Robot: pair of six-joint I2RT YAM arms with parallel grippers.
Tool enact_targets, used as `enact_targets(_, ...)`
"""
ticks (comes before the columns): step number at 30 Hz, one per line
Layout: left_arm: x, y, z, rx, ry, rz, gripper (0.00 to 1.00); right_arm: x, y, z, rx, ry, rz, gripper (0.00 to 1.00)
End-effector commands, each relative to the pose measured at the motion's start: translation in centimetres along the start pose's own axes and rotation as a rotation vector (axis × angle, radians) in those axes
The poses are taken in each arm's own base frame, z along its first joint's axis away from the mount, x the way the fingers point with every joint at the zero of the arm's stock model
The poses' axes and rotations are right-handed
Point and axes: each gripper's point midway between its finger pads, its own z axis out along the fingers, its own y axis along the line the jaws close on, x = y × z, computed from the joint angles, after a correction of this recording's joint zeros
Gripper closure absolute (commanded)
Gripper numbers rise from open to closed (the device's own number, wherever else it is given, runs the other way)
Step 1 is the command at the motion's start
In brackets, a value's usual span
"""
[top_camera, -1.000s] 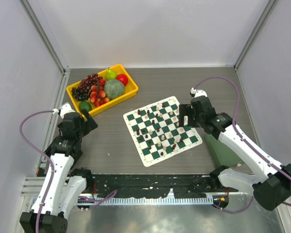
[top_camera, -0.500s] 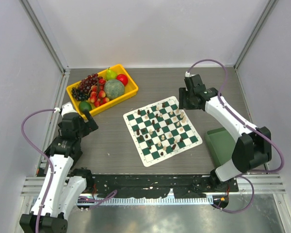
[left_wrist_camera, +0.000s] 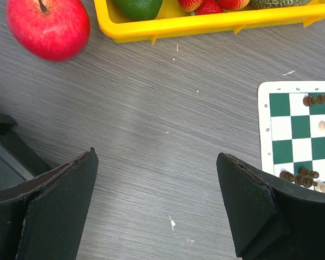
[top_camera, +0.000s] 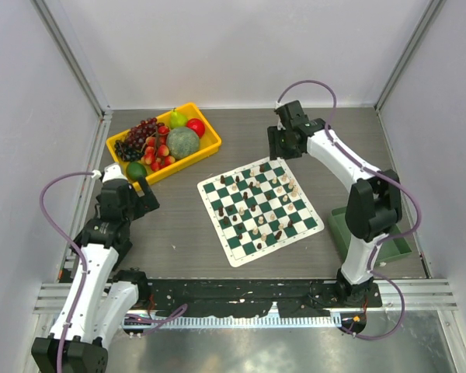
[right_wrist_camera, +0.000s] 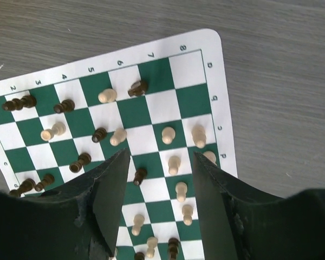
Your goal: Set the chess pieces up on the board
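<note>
The board [top_camera: 237, 259] lies tilted at the table's middle, with dark and cream chess pieces [top_camera: 256, 210] scattered over its squares. In the right wrist view I see its far corner [right_wrist_camera: 219, 81], upright cream pieces [right_wrist_camera: 168, 134] and some dark pieces [right_wrist_camera: 140, 174], also upright. My right gripper [top_camera: 273, 148] hangs above the board's far edge; its jaws [right_wrist_camera: 161, 157] stand apart with nothing between them. My left gripper [top_camera: 144, 193] is open over bare table [left_wrist_camera: 157, 157], left of the board [left_wrist_camera: 264, 124].
A yellow tray [top_camera: 210, 148] of fruit stands at the back left; its rim [left_wrist_camera: 206, 21] shows in the left wrist view. A red apple [left_wrist_camera: 47, 27] lies on the table beside it. A green tray [top_camera: 346, 225] sits right of the board, partly behind my right arm.
My right arm has swung from the board's right side to its far edge, and its jaws have narrowed. The left arm has barely moved.
</note>
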Motion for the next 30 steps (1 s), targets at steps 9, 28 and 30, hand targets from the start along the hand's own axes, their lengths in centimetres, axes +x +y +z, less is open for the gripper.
enact_targets(9, -1.4, -1.1, -0.2, 0.043, -0.02, 0.025, 0.01, 0.8, 5.4, -0.8, -0.077, 0.023, -0.131, 0.4)
enact_targets(28, -2.3, -0.1, -2.0, 0.003, -0.037, 0.032, 0.01, 1.9, 10.2, -0.8, -0.093, -0.004, -0.22, 0.46)
enact_targets(30, -2.4, 0.5, -2.4, -0.021, -0.052, 0.035, 0.01, 1.2, 10.5, -0.8, -0.102, -0.006, -0.227, 0.47)
